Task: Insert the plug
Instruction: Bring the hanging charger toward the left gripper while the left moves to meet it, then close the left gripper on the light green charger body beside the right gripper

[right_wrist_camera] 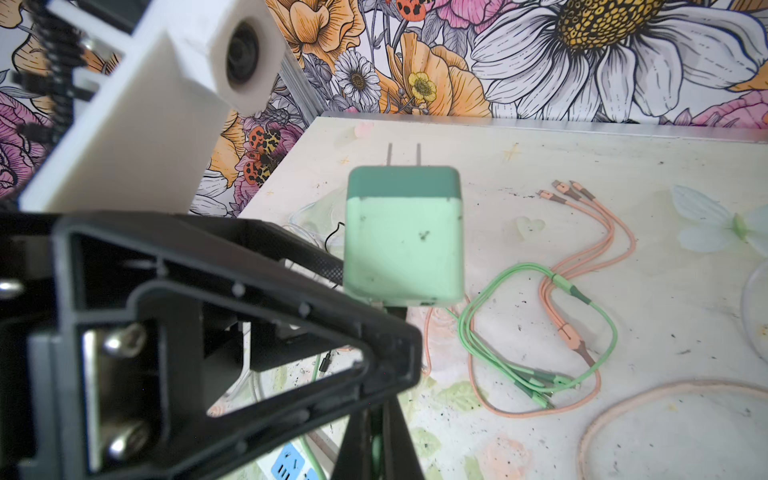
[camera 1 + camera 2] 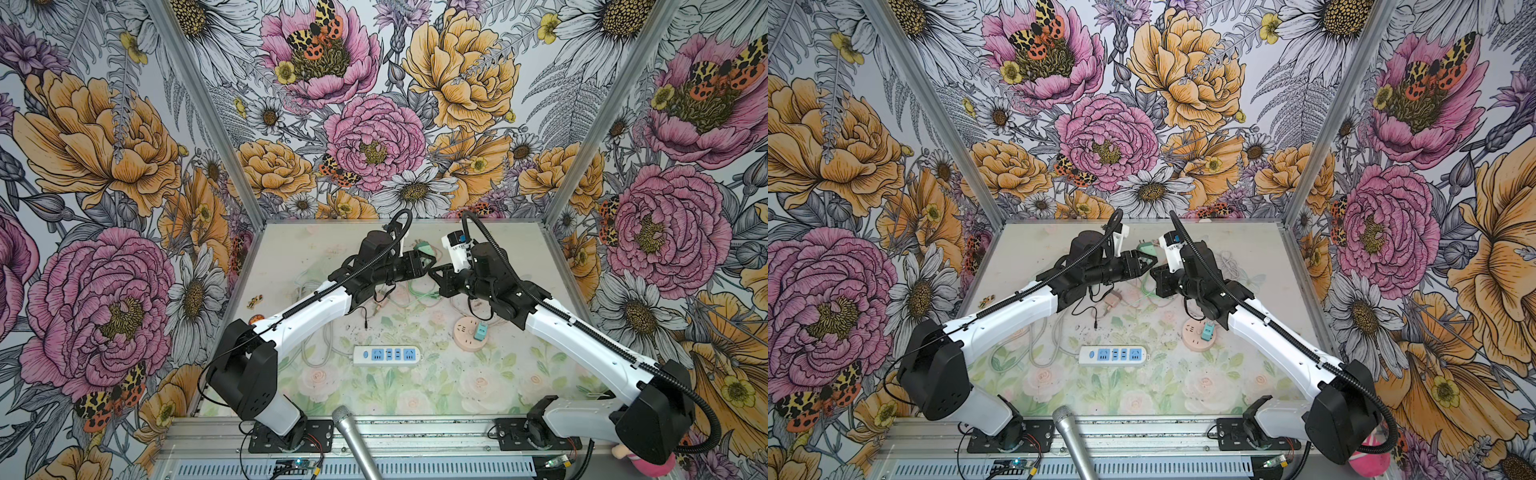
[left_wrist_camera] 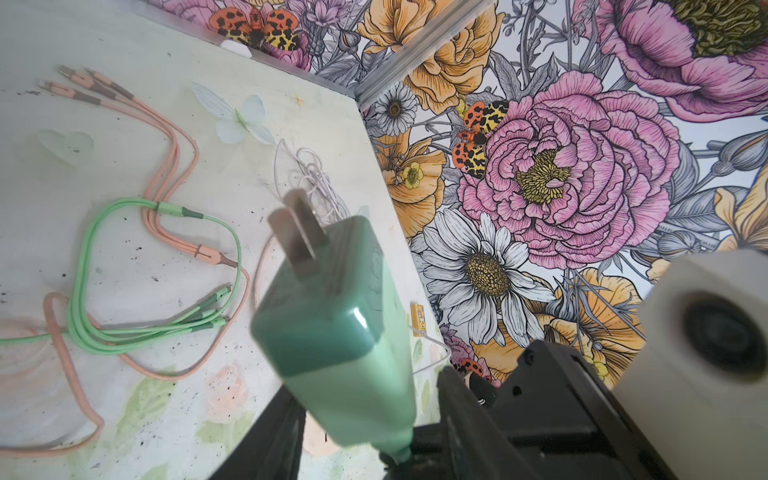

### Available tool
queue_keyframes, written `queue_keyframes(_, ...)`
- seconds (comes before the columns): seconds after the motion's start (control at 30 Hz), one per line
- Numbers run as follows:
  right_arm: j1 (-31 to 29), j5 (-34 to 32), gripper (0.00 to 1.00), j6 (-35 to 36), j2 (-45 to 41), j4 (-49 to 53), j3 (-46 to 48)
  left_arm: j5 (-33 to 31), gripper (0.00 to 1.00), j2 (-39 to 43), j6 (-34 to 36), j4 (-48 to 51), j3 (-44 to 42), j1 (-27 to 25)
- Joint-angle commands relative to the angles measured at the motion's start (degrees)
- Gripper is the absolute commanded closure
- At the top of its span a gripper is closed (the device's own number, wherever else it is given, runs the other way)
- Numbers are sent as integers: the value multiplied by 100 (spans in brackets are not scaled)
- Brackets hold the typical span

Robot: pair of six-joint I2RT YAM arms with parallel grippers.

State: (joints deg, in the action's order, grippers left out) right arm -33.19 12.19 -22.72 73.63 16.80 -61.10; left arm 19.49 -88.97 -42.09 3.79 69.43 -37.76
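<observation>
The green plug (image 3: pixel 332 316) (image 1: pixel 403 232) is a square charger with two flat prongs (image 1: pixel 403 154). It hangs above the back middle of the table in both top views (image 2: pixel 424 248) (image 2: pixel 1145 248). My left gripper (image 3: pixel 365 386) (image 2: pixel 423 262) is closing on its lower sides, prongs pointing away from the wrist. My right gripper (image 1: pixel 376 440) (image 2: pixel 434 275) is shut and sits just beside and below the left one. A thin green sliver shows between its fingers; what it is I cannot tell. The white power strip (image 2: pixel 388 354) (image 2: pixel 1113 355) with blue sockets lies flat at the table's front middle.
A round pink socket (image 2: pixel 469 337) with a teal plug (image 2: pixel 481 332) in it sits right of the strip. Green (image 1: pixel 540 332) and pink (image 1: pixel 602 232) multi-head cables and a white cable tangle (image 3: pixel 311 174) lie under the grippers. A microphone (image 2: pixel 353 440) juts in at the front edge.
</observation>
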Motion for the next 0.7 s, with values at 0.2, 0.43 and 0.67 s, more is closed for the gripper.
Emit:
queue_keyframes(0.2,-83,-170,100,-145,-155,-336,111,-239,61,-256,-71,-488,316,-74)
queue_keyframes(0.43,-83,-85,100,-137,-199,-364,138,-260,75,-292,4,-397,370,-100)
queue_keyframes(0.67,-28,187,55,-9,-638,-343,256,145,80,-218,760,500,689,135)
